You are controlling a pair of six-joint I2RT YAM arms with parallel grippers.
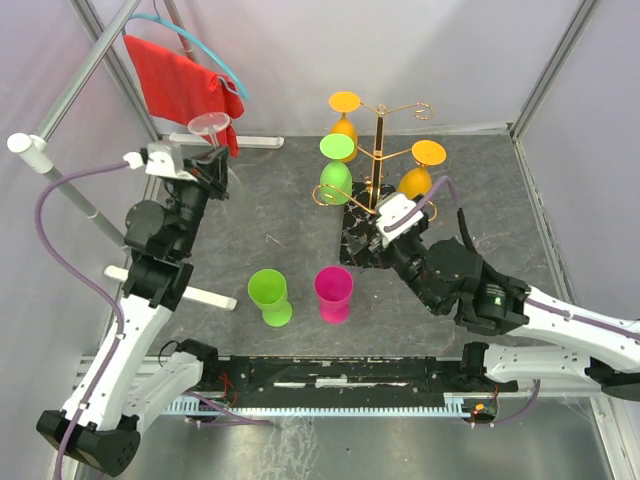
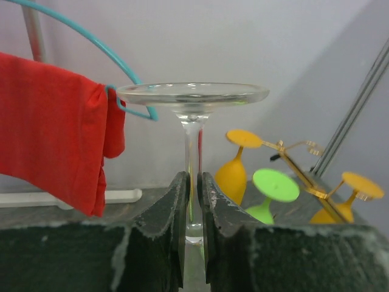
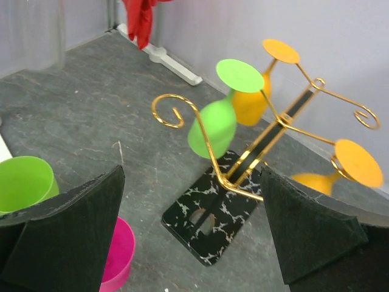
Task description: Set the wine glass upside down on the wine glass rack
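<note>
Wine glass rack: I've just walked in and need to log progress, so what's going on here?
The left hand grips a clear wine glass by its stem, foot up, raised at the far left beside a red cloth. It is not on the wine glass rack yet. The rack carries two orange glasses and one green glass, hanging upside down. The right hand is open, close to the rack's front hooks. A green cup and a pink cup stand upright on the table.
</note>
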